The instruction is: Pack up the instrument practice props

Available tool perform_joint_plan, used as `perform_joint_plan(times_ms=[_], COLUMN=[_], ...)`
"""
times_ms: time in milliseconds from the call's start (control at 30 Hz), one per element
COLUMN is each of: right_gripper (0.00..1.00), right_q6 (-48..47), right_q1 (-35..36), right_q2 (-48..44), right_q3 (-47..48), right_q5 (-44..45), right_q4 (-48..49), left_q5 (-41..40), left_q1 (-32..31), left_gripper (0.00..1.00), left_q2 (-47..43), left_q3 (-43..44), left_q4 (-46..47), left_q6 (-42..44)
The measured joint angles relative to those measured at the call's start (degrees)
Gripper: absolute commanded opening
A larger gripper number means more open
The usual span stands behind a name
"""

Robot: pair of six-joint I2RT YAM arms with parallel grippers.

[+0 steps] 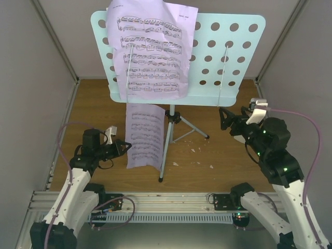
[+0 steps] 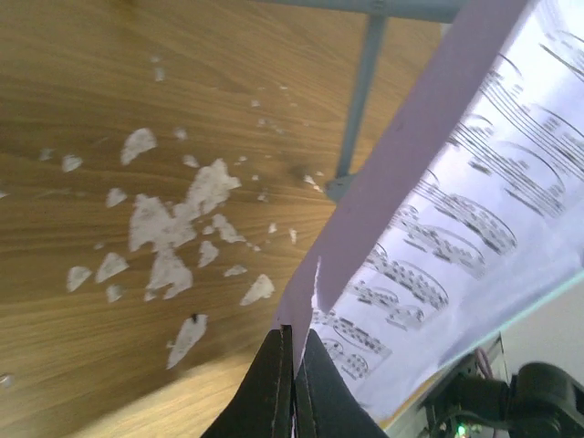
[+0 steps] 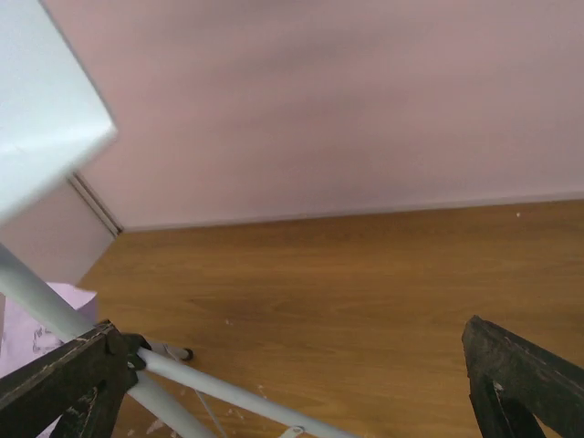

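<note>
The pale blue music stand (image 1: pixel 228 57) stands mid-table on tripod legs (image 1: pixel 167 145). One sheet-music page (image 1: pixel 150 52) rests on its desk. A second sheet-music page (image 1: pixel 144 136) hangs below the desk's left side. My left gripper (image 1: pixel 126 148) is shut on that page's left edge; in the left wrist view the fingers (image 2: pixel 278 365) pinch the page (image 2: pixel 438 228) near a small tear. My right gripper (image 1: pixel 231 116) is open and empty, right of the stand's pole; its view (image 3: pixel 292 383) shows the stand's legs (image 3: pixel 210 388). The metronome and clear cover are not visible.
Small white crumbs (image 1: pixel 194 150) lie on the wooden table right of the pole, and show in the left wrist view (image 2: pixel 169 228). Grey enclosure walls (image 1: pixel 31 78) close in the sides and back. A metal rail (image 1: pixel 171 199) runs along the near edge.
</note>
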Motion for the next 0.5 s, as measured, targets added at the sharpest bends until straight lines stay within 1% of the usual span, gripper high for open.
perform_joint_plan(times_ms=[267,333,500], right_gripper=[1.00,1.00,1.00], right_q6=[-1.4,-1.7,-2.0], right_q1=[0.0,0.0,0.0], right_q2=[0.0,0.0,-0.2], right_q3=[-2.1,-2.1,-2.7], right_q5=[1.7,2.3,3.8], right_q4=[-0.6,-0.7,-0.6], left_q5=[-3.3,-4.0,-5.6], left_q1=[6.7,9.6,13.2], left_gripper=[0.00,0.00,0.00], left_q2=[0.6,1.4,4.3], left_q3=[-1.4,-1.4,-1.4], left_q4=[-0.7,-0.9,-1.0], left_q6=[-2.0,-2.3,-3.7])
